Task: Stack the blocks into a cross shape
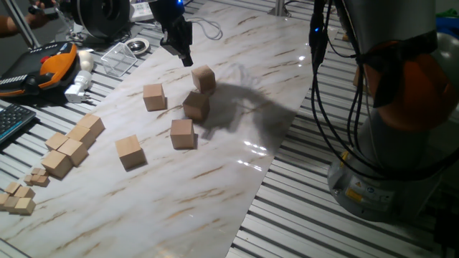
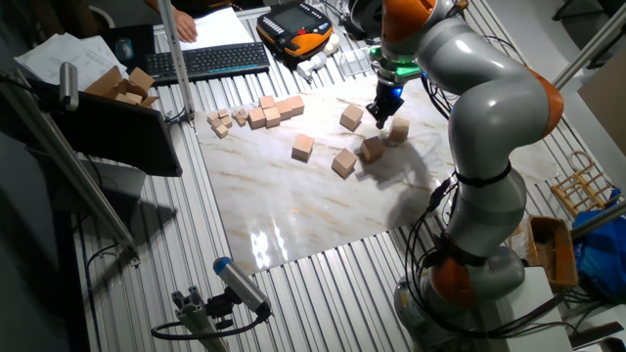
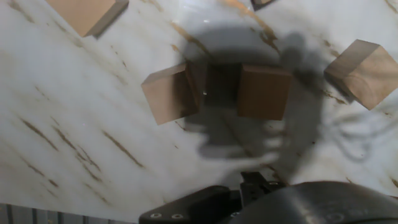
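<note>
Marbled white, the surface point(image 1: 237, 186) carries everything here; above its far part hangs the arm point(image 2: 489, 108), its end effector point(image 1: 183, 51) raised clear of the wood and holding nothing, the fingers pressed together; five blocks lie loose and none is stacked yet; the far block point(image 1: 204, 78) sits just beside the end effector, the middle block point(image 1: 196, 105) next to it, the near block point(image 1: 183, 133) a little closer to the camera, the left block point(image 1: 154, 97) apart on its own, and the front block point(image 1: 130, 151) well apart toward the near edge; a joined row point(image 1: 75, 143) and small cubelets point(image 1: 18, 201) lie off to the left and are not wanted. The risk, as I judge it: the far and middle blocks stand close together, so a descending finger could clip the neighbour and skew both; several blocks sit turned at odd angles, so a grasp not squared to the faces may twist the block.
</note>
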